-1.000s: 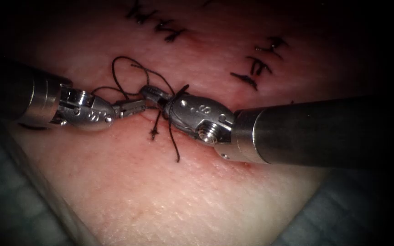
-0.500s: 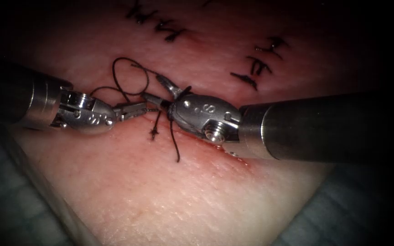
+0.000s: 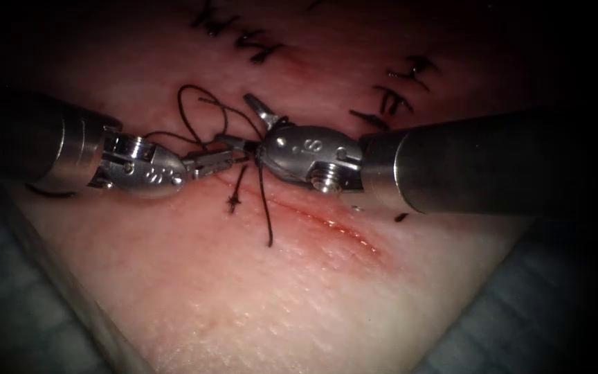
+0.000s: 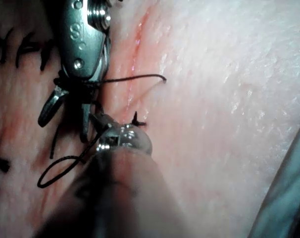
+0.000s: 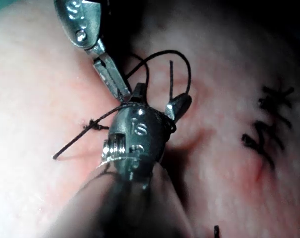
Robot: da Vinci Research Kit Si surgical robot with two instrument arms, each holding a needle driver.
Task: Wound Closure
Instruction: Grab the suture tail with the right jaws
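My right tool (image 3: 235, 122) comes in from the right over the cut (image 3: 327, 225), with its jaws open and nothing between them. Dark thread (image 3: 263, 181) is wound around its wrist, and a loose tail hangs down across the tissue (image 3: 257, 305). My left tool (image 3: 224, 158) is shut on the thread, its tips touching the right tool's lower jaw. A thread loop (image 3: 195, 111) stands above both tools. A small knot (image 3: 232, 202) sits on the tissue just below them. The right wrist view shows the open jaws of the right tool (image 5: 160, 96) and the left tool (image 5: 121, 89). The left wrist view shows the right tool (image 4: 63, 130).
Finished dark stitches (image 3: 257, 45) and more stitches (image 3: 399, 97) lie at the back of the tissue. Red fluid (image 3: 351, 239) lines the cut's right end. Blue-grey drape (image 3: 22, 312) borders the tissue on both lower sides.
The right tool's jaws went from shut to open, and its shaft rose and shifted slightly right. The left tool slid a little to the right, still holding the thread.
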